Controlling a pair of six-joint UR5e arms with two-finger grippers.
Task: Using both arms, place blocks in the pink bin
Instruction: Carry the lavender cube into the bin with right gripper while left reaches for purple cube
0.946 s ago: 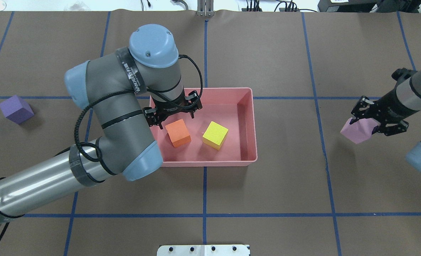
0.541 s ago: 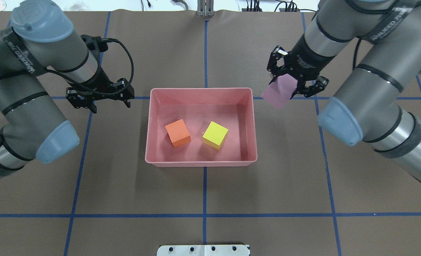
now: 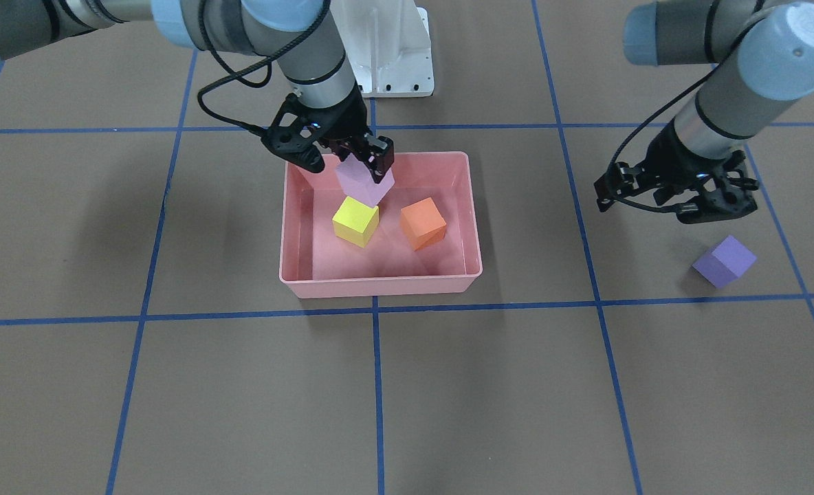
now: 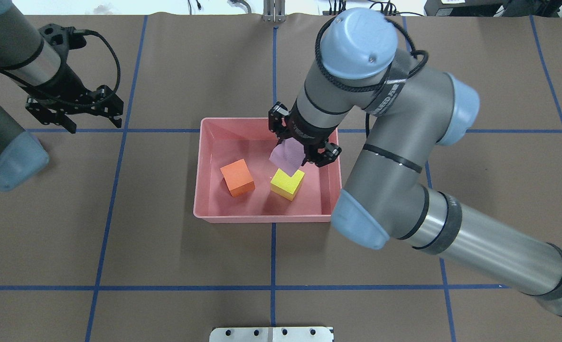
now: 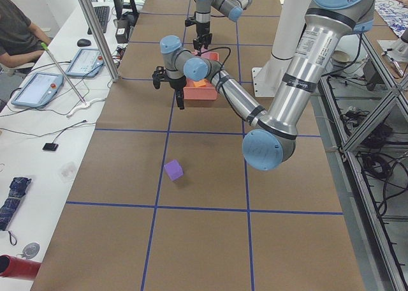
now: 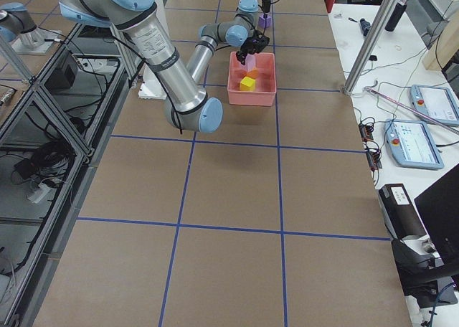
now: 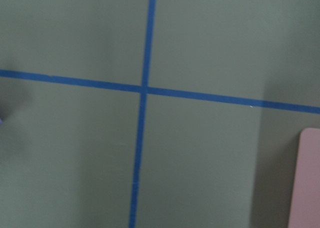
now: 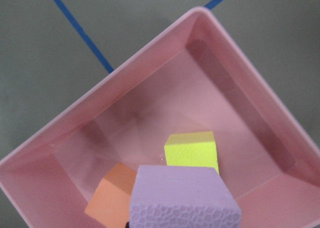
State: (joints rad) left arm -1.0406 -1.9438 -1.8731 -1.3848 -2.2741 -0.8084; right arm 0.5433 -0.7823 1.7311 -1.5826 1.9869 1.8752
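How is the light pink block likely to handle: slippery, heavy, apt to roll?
The light pink block looks pebbled and matte: probably light, grippy foam. Held tilted in the right end effector without visible squashing, so likely firm. Flat faces: unlikely to roll.

Here's how we've got it laid out. The bin (image 4: 262, 217) sits mid-desk (image 4: 167, 247), with the pedestal (image 3: 393, 62) behind it on the robot's side. Inside the bin we count two blocks on its floor, side by side but apart: the left block (image 4: 237, 177) toward the robot's left, the right block (image 4: 287, 183) toward its right. The third block (image 4: 285, 159) is up between the right arm's fingers (image 3: 379, 157), over the bin and roughly above the right block. Whether they're touching, we can't tell. The fourth block (image 3: 724, 260) lies on the desk, well off to the robot's left of the bin. The left arm's fingers (image 4: 114, 114) hang above the desk, between the bin and that fourth block.
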